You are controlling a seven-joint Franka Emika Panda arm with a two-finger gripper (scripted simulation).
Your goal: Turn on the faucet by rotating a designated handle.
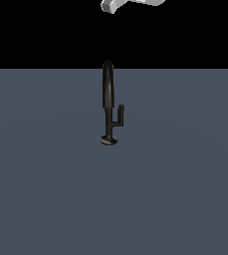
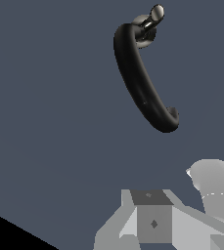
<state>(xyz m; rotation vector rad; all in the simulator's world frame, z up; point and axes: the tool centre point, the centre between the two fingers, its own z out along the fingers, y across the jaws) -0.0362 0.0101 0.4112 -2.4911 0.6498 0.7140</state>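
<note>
The glossy black faucet (image 1: 108, 89) stands upright on the grey floor, on a small round base (image 1: 109, 140). Its handle (image 1: 119, 115) branches off the stem towards the exterior view's right as a short bar ending in an upright peg. From the wrist view I look down on the arched spout (image 2: 140, 83), with the handle's peg (image 2: 155, 13) beyond it. My gripper (image 2: 152, 207) shows only as grey blocks at the frame's edge, well apart from the faucet and touching nothing. Its jaws are too cropped to read.
A light grey piece of my arm (image 1: 116, 5) pokes in at the top edge of the exterior view, high above the faucet. The flat grey-blue floor (image 1: 46, 189) spreads all round the faucet, against a black backdrop.
</note>
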